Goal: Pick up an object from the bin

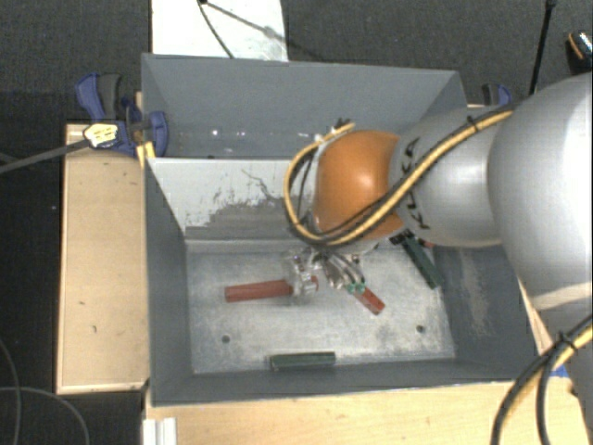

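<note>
My gripper is low over the middle of the bin floor, below the orange wrist cover, and its two metal fingertips stand apart, open. A red-brown stick lies flat to the left, its right end reaching past the left fingertip. A short red piece with a green end lies slanted just right of the right fingertip. The red-brown stick's right end shows between the fingers.
A dark green bar lies along the bin's front wall. A dark, slim object lies slanted by the right wall, partly under the arm. The arm covers the bin's back right.
</note>
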Motion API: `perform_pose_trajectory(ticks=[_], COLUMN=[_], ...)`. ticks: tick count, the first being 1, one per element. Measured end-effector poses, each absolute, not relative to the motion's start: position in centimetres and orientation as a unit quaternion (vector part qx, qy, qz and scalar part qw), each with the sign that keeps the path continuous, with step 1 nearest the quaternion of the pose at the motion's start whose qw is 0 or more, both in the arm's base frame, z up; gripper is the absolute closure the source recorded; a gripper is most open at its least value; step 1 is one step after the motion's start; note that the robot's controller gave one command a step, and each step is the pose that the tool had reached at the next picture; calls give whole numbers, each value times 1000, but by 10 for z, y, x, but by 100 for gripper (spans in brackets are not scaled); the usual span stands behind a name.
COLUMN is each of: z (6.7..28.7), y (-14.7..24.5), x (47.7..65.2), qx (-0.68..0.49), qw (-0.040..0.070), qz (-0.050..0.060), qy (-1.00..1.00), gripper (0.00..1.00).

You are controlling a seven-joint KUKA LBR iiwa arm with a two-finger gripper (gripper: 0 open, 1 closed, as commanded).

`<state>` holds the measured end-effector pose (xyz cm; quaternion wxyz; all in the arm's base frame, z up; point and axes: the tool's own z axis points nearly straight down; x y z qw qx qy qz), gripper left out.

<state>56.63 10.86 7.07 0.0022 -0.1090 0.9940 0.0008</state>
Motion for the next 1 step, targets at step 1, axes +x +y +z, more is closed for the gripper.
perform_pose_trajectory(ticks=[1], z=[223], y=[102], x=[531], qx=[-258], qw=[5], qz=[0], qy=[966], gripper=[100])
